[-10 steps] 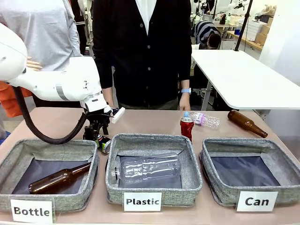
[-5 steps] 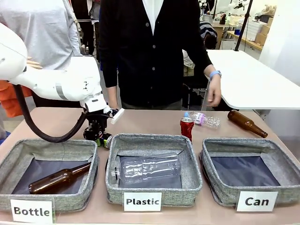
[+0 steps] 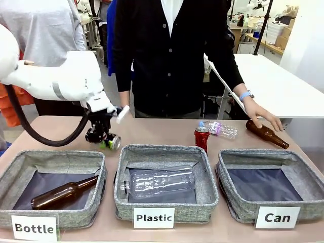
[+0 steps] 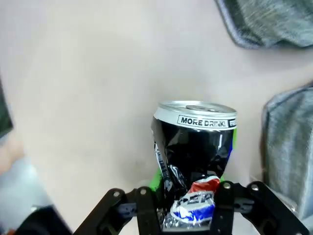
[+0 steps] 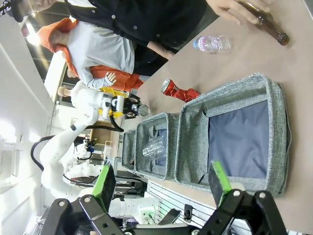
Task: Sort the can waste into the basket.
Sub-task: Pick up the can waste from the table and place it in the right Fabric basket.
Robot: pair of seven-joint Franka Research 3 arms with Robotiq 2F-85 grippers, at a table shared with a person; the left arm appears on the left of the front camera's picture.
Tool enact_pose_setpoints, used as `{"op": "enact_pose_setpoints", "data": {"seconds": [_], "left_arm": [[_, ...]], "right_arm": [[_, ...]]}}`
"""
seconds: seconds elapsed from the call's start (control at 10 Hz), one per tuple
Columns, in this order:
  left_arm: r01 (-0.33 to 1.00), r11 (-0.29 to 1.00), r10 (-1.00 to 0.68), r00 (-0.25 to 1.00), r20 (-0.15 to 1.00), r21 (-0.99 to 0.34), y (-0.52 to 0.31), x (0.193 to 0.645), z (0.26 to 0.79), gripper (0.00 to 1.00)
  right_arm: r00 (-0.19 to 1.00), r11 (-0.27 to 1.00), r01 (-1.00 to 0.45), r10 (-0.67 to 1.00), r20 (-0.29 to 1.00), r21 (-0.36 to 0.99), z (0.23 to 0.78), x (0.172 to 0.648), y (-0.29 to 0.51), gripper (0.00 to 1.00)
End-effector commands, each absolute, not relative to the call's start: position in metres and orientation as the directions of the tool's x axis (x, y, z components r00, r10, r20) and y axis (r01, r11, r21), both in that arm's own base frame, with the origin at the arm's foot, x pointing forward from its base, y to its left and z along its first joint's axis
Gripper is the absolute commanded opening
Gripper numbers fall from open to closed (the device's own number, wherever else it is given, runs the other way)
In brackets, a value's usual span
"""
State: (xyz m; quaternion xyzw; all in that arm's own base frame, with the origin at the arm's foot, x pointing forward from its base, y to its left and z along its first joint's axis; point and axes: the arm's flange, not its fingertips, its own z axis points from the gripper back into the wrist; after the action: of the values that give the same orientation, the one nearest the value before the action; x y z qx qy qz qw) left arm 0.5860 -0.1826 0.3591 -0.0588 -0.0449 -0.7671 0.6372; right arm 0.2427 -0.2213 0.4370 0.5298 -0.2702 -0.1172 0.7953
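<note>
My left gripper (image 3: 105, 137) is shut on the dark blue-black can (image 3: 110, 142) and holds it just above the table, behind the gap between the two left baskets. In the left wrist view the dented can (image 4: 195, 152) sits pinched between the jaws of the left gripper (image 4: 190, 208), silver end away from me. The red can (image 3: 202, 137) stands upright behind the middle basket, and it also appears in the right wrist view (image 5: 178, 90). The "Can" basket (image 3: 263, 154) at the right has nothing in it. My right gripper (image 5: 164, 183) is open off to the right of that basket (image 5: 230, 88).
The "Bottle" basket (image 3: 55, 158) holds a brown bottle (image 3: 63, 193). The "Plastic" basket (image 3: 162, 152) holds a clear bottle (image 3: 159, 182). A small plastic bottle (image 3: 221, 129) lies behind the red can. A person's hand (image 3: 263, 115) rests on a brown bottle (image 3: 268, 133) at the far right.
My left gripper closed on the dark can and raised it off the table. The person's hand swung right and came down onto the far-right brown bottle.
</note>
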Motion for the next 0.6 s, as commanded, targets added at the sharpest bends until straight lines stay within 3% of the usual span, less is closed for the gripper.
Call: {"op": "enact_pose_setpoints", "data": {"seconds": [0.0,0.4,0.5], "left_arm": [[1.000,-0.030,-0.956,-0.029,0.294,-0.001,-0.144,0.541,0.430,0.00],[0.992,0.090,-0.853,0.121,0.508,-0.086,-0.072,0.428,0.502,0.00],[0.989,0.149,-0.840,0.139,0.525,-0.024,-0.062,0.401,0.505,0.00]], "right_arm": [[0.812,0.404,-0.133,-0.479,0.333,0.905,0.437,0.245,-0.222,1.00],[0.812,0.404,-0.133,-0.479,0.333,0.905,0.437,0.245,-0.222,1.00],[0.812,0.404,-0.133,-0.479,0.333,0.905,0.437,0.245,-0.222,1.00]]}}
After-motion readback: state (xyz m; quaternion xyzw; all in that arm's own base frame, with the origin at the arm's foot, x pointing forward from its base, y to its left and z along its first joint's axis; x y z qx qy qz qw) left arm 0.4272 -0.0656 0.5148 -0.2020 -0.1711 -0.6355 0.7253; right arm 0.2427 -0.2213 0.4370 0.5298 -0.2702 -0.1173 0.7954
